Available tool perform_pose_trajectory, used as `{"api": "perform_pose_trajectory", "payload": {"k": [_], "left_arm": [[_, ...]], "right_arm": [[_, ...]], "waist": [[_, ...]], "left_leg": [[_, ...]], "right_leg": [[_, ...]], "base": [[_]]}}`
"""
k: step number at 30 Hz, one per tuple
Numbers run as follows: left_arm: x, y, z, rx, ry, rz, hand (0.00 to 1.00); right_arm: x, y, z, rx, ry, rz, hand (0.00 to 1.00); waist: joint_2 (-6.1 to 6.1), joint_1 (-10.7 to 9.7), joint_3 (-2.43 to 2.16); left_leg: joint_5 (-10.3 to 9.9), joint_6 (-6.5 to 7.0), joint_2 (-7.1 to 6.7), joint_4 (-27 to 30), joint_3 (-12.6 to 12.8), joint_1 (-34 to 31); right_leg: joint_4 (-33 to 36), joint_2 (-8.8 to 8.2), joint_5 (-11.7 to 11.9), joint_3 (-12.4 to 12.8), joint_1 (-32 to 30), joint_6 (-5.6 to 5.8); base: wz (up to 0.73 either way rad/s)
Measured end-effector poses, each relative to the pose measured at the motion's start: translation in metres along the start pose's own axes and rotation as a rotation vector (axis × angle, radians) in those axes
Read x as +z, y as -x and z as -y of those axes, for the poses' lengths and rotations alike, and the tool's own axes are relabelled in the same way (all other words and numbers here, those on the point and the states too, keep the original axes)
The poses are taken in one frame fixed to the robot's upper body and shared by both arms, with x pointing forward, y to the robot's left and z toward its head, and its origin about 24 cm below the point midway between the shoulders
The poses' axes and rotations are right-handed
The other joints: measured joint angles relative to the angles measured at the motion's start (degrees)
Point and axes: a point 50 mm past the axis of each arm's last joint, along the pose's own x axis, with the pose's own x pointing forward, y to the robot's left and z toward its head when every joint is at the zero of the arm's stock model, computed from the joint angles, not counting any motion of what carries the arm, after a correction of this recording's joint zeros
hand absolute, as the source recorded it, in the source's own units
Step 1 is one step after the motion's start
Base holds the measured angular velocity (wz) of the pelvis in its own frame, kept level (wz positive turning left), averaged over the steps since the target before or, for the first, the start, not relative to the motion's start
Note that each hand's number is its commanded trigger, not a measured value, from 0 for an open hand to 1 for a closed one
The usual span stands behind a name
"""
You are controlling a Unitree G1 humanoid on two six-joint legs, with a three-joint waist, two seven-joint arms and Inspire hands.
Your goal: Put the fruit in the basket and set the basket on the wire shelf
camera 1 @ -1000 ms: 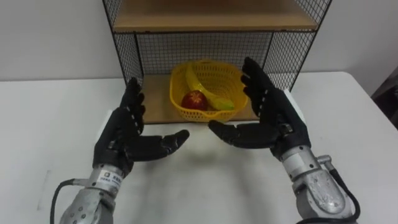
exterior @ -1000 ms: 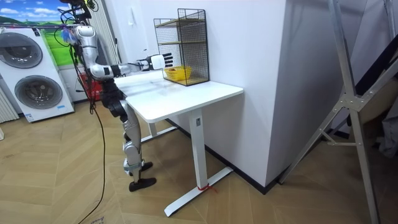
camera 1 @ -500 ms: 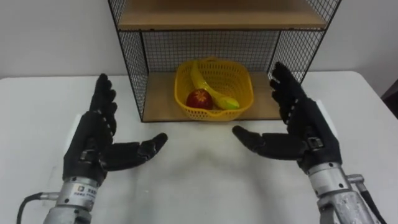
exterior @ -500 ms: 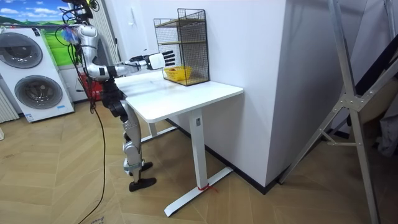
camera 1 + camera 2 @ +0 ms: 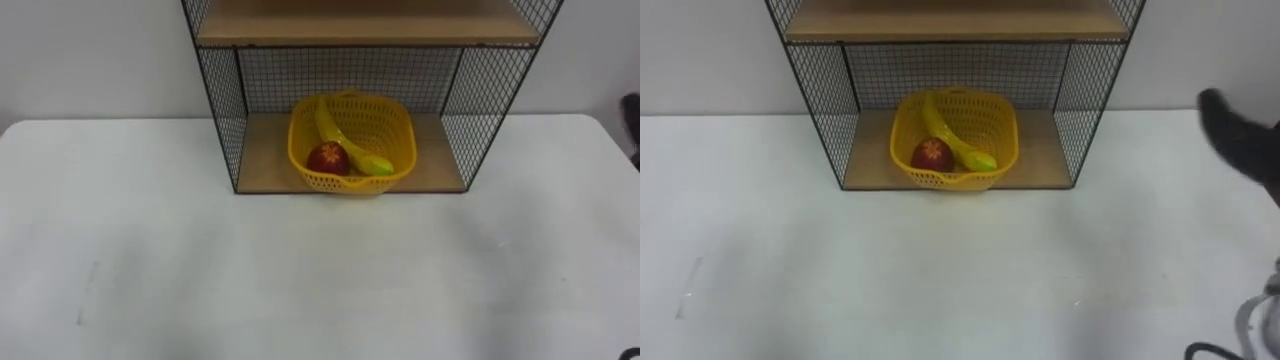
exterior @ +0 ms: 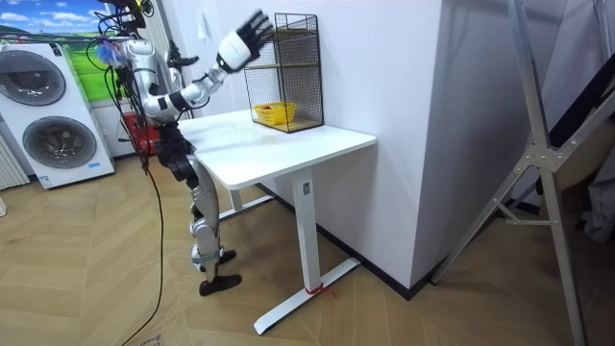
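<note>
Right hand [image 5: 1238,140] — blurred, cut off at the edge.

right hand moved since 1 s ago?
Yes. The right hand was by the yellow basket in front of the wire shelf; now it is out past the shelf's right side, raised towards its top in the room view.

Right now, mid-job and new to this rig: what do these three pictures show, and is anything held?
This is a two-legged humanoid robot with two arms ending in hands. Two pictures come from its head camera, looking down at the white table; the third comes from a camera across the room. On the table stands a wire shelf. On its bottom board sits the yellow basket with an apple and a banana inside. The right hand is raised in the air, fingers spread, holding nothing.
</note>
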Motion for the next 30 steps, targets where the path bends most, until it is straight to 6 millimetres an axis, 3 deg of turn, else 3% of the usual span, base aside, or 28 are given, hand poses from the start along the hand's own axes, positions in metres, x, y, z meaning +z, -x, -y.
{"api": "perform_pose_trajectory", "payload": {"k": [3,5,8,10,14,18,19,20,22,23,24,25,26,28,30], "left_arm": [[0.016,-0.028,-0.021,0.139,-0.048,0.131,0.00],[0.020,-0.043,-0.034,0.212,-0.073,0.175,0.00],[0.005,-0.061,-0.057,0.325,-0.139,0.112,0.00],[-0.013,-0.068,-0.082,0.424,-0.186,-0.007,0.00],[-0.046,-0.052,-0.122,0.609,-0.236,-0.237,0.00],[-0.073,-0.013,-0.165,0.714,-0.401,-0.451,0.00],[-0.078,0.005,-0.177,0.743,-0.441,-0.511,0.00],[-0.081,0.014,-0.181,0.751,-0.460,-0.542,0.00],[-0.093,0.066,-0.206,0.797,-0.540,-0.730,0.00],[-0.096,0.081,-0.211,0.805,-0.560,-0.787,0.00],[-0.101,0.118,-0.220,0.818,-0.608,-0.918,0.00],[-0.103,0.155,-0.228,0.854,-0.640,-1.051,0.00],[-0.103,0.174,-0.232,0.881,-0.660,-1.118,0.00],[-0.091,0.239,-0.243,1.006,-0.690,-1.334,0.00],[-0.082,0.270,-0.247,1.044,-0.718,-1.438,0.00]], "right_arm": [[0.010,-0.030,0.026,-0.151,0.056,0.103,0.00],[0.009,-0.040,0.043,-0.237,0.081,0.110,0.00],[-0.013,-0.052,0.073,-0.366,0.131,0.009,0.00],[-0.039,-0.048,0.108,-0.524,0.162,-0.153,0.00],[-0.064,-0.026,0.149,-0.772,0.162,-0.334,0.00],[-0.085,0.012,0.184,-0.884,0.280,-0.522,0.00],[-0.091,0.029,0.195,-0.910,0.316,-0.585,0.00],[-0.095,0.040,0.201,-0.934,0.328,-0.628,0.00],[-0.113,0.103,0.219,-1.061,0.339,-0.847,0.00],[-0.116,0.123,0.223,-1.094,0.347,-0.912,0.00],[-0.120,0.172,0.228,-1.154,0.386,-1.064,0.00],[-0.120,0.220,0.225,-1.235,0.381,-1.206,0.00],[-0.119,0.243,0.221,-1.284,0.374,-1.272,0.00],[-0.109,0.316,0.201,-1.472,0.360,-1.500,0.00],[-0.099,0.349,0.188,-1.521,0.406,-1.621,0.00]], "waist": [[-0.01,-0.17,0.00],[-0.07,-0.11,0.02],[-0.09,0.04,-0.12],[-0.23,-0.35,-0.13],[-0.06,-0.26,-0.16],[0.75,-1.24,-0.67],[0.49,-1.48,-0.93],[0.74,-1.47,-0.77],[0.61,-1.32,-0.83],[0.52,-1.44,-0.89],[0.32,-1.44,-0.97],[0.16,-1.48,-0.98],[0.11,-1.49,-1.05],[0.02,-2.13,-1.22],[0.03,-2.53,-1.24]], "left_leg": [[-0.03,-0.12,0.12,0.31,-0.25,-0.30],[-0.09,-0.19,0.17,0.43,-0.33,-0.30],[-0.54,-0.21,0.21,1.40,-0.64,-0.84],[-0.73,-0.17,-0.05,1.81,-1.31,-1.40],[-0.73,-0.17,-0.30,2.00,-1.55,-1.99],[-0.70,-0.19,-0.49,1.82,-2.05,-1.96],[-0.69,-0.19,-0.52,1.76,-2.08,-1.67],[-0.69,-0.20,-0.53,1.73,-2.15,-1.51],[-0.69,-0.21,-0.48,1.72,-2.50,-1.18],[-0.69,-0.21,-0.50,1.72,-2.64,-1.04],[-0.69,-0.22,-0.61,1.65,-3.06,-0.80],[-0.70,-0.22,-0.61,1.52,-3.17,-0.59],[-0.72,-0.23,-0.58,1.50,-3.14,-0.42],[-1.23,-0.71,-0.50,1.67,-3.11,-0.39],[-1.41,-0.92,-0.43,1.80,-3.14,-0.53]], "right_leg": [[-0.25,0.04,-0.04,-0.59,0.10,-0.14],[-0.20,0.05,-0.28,-0.49,0.16,-0.43],[-0.12,0.04,-0.44,-0.72,0.13,-0.54],[0.79,-0.19,-1.03,-1.42,-0.31,-0.46],[1.83,-0.39,-1.27,-1.46,-1.20,-0.29],[1.94,-0.59,-1.48,-1.93,-1.12,-0.14],[1.91,-0.62,-1.51,-1.97,-0.79,-0.11],[1.89,-0.63,-1.66,-2.03,-0.61,-0.20],[1.67,-0.94,-1.88,-2.20,0.03,-0.47],[1.64,-0.97,-1.91,-2.29,0.16,-0.50],[1.68,-1.06,-2.04,-2.59,0.44,-0.55],[1.69,-1.13,-2.24,-2.83,0.91,-0.61],[1.72,-1.16,-2.31,-2.84,1.04,-0.64],[1.99,-1.22,-2.39,-2.84,0.99,-0.74],[1.95,-1.22,-2.41,-2.84,0.84,-0.76]], "base": [[0.05],[0.02],[0.03],[0.16],[0.04],[0.06],[0.00],[0.04],[0.06],[0.10],[0.15],[0.12],[0.03],[-0.02],[-0.07]]}}
